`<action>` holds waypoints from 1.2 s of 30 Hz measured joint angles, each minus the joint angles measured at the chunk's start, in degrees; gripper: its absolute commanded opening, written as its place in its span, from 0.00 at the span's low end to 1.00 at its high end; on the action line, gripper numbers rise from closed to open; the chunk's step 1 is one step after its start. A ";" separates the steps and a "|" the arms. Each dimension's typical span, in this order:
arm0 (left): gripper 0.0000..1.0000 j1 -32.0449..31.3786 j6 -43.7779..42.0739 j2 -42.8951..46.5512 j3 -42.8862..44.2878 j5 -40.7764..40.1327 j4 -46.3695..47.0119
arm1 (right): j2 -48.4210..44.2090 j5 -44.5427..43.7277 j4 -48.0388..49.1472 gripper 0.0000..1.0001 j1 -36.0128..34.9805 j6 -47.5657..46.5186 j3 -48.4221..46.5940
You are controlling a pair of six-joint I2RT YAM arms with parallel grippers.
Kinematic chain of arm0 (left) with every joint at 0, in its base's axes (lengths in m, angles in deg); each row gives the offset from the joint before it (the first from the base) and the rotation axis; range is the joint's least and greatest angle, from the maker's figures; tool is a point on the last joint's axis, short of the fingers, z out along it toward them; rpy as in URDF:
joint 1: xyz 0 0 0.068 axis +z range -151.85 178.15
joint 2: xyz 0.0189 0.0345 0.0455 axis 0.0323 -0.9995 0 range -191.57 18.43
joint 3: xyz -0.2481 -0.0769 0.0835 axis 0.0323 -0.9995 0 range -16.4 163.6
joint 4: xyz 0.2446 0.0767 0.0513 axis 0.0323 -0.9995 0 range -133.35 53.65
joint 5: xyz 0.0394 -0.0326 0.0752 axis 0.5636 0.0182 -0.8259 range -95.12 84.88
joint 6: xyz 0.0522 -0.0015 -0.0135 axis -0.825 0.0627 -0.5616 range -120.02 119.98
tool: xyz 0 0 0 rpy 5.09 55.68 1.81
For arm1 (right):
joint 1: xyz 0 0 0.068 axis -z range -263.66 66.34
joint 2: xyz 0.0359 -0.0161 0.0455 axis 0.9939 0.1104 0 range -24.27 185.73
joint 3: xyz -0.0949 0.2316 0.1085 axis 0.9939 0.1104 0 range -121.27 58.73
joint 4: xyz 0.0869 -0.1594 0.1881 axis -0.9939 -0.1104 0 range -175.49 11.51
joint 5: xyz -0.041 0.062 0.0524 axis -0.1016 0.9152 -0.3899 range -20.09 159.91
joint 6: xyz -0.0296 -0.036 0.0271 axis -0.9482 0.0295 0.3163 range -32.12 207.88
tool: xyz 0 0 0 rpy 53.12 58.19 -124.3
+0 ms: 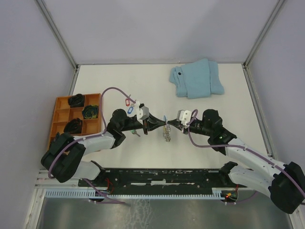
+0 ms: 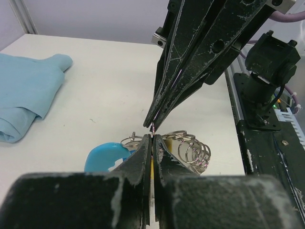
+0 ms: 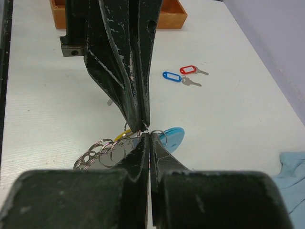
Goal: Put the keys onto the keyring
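The keyring (image 1: pixel 166 132) hangs well above the mid-table between both grippers. It shows as a bright blue plastic piece (image 2: pixel 106 157) (image 3: pixel 172 138) with a bunch of wire rings (image 2: pixel 194 149) (image 3: pixel 97 153). My left gripper (image 1: pixel 157 125) (image 2: pixel 152 137) is shut, its tips pinching a thin wire ring of the bunch. A yellow tag (image 3: pixel 120 136) hangs just under them. My right gripper (image 1: pixel 173 125) (image 3: pixel 147 134) is shut on the same bunch, tip to tip with the left. Two keys lie loose on the table, one with a red tag (image 3: pixel 188 69) (image 1: pixel 127 101), one with a blue tag (image 3: pixel 172 76) (image 1: pixel 130 110).
An orange compartment tray (image 1: pixel 62 116) (image 3: pixel 170 20) holding dark items stands at the left edge. A folded light-blue cloth (image 1: pixel 196 78) (image 2: pixel 26 93) lies at the back right. Another small key (image 1: pixel 135 132) lies beside the left arm.
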 measured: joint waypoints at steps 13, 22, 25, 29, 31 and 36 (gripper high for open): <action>0.03 -3.30 -13.53 8.00 9.77 -8.59 -34.82 | -0.46 -0.20 -17.79 0.45 0.02 -4.66 -10.03; 0.03 -5.42 -20.24 7.96 19.45 -13.46 -54.71 | 1.88 2.19 -28.94 0.45 1.68 -7.85 -15.72; 0.03 -5.79 -21.81 7.91 22.29 -13.62 -58.99 | 3.93 4.26 -29.55 0.44 2.75 -7.80 -16.00; 0.03 -5.97 -22.93 7.69 24.50 -13.38 -62.64 | 6.43 7.50 -28.76 0.42 4.59 -7.17 -16.06; 0.03 -5.99 -23.58 7.45 25.22 -13.20 -64.04 | 7.61 9.01 -28.30 0.41 5.27 -6.69 -16.35; 0.03 -6.01 -24.26 6.93 26.16 -12.52 -66.51 | 9.31 11.78 -26.36 0.38 6.38 -5.70 -17.29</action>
